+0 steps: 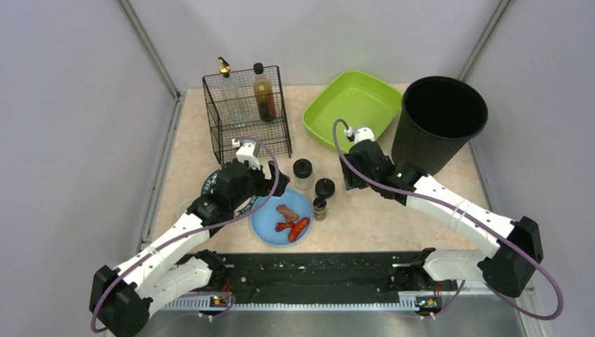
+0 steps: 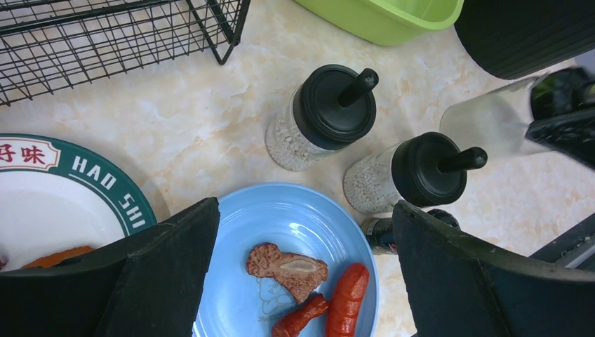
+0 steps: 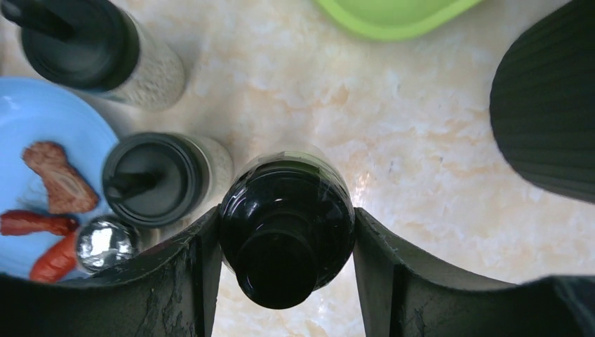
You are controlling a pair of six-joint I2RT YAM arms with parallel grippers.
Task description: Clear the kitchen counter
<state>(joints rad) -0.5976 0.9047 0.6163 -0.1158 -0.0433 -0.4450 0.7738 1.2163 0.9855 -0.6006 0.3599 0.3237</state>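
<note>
The beige marbled kitchen counter (image 1: 379,210) holds a blue plate (image 1: 263,228) with two red sausages (image 1: 298,228) and a meat slice (image 1: 286,212). Beside it stand two black-lidded shakers (image 1: 303,172) (image 1: 324,188) and a small silver-capped bottle (image 1: 320,207). My left gripper (image 1: 263,184) is open and empty above the blue plate (image 2: 281,217). My right gripper (image 3: 286,214) is shut on a clear, black-lidded shaker just right of the other shakers (image 3: 154,179). In the top view my right gripper (image 1: 351,177) hides that shaker.
A wire rack (image 1: 245,112) holding two bottles stands at the back left. A green basin (image 1: 351,102) and a tall black bin (image 1: 438,119) stand at the back right. A white plate with a green rim (image 2: 105,182) lies left of the blue plate. A black rail (image 1: 316,277) runs along the front.
</note>
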